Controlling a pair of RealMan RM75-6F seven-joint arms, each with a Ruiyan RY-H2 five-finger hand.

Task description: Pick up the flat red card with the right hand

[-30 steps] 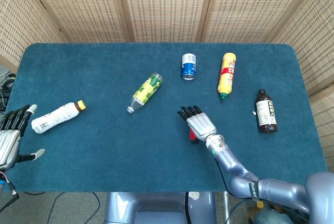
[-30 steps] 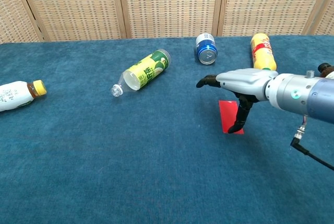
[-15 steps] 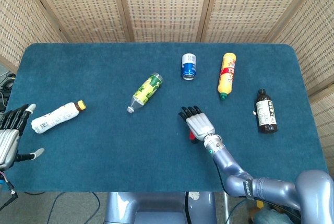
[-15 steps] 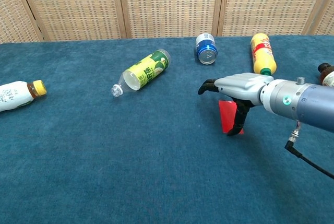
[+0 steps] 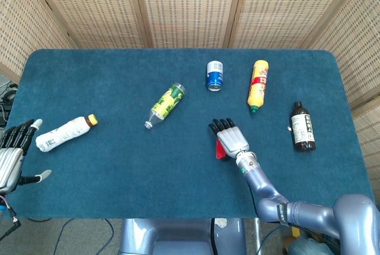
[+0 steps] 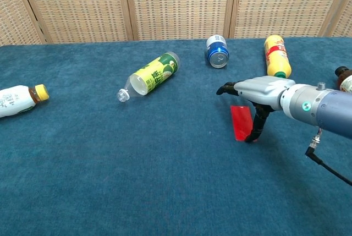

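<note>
The flat red card [image 6: 240, 122] lies on the blue table top, right of centre; in the head view only a strip of the card [image 5: 219, 147] shows at the hand's left side. My right hand [image 6: 259, 92] [image 5: 231, 138] hovers palm down over the card's right half, fingers stretched forward. Its thumb [image 6: 256, 130] points down and touches the card's right edge near the front corner. Nothing is gripped. My left hand [image 5: 12, 153] hangs off the table's left edge with fingers spread, holding nothing.
A yellow-green bottle [image 6: 149, 76] lies left of the card, and a blue can [image 6: 217, 51] and a yellow bottle [image 6: 276, 54] lie behind it. A dark bottle [image 5: 303, 127] lies to the right, and a white bottle [image 5: 64, 132] rests near my left hand.
My right hand has slid a little to the right, uncovering more of the red card. Its thumb now sits at the card's right edge. The left hand has not moved.
</note>
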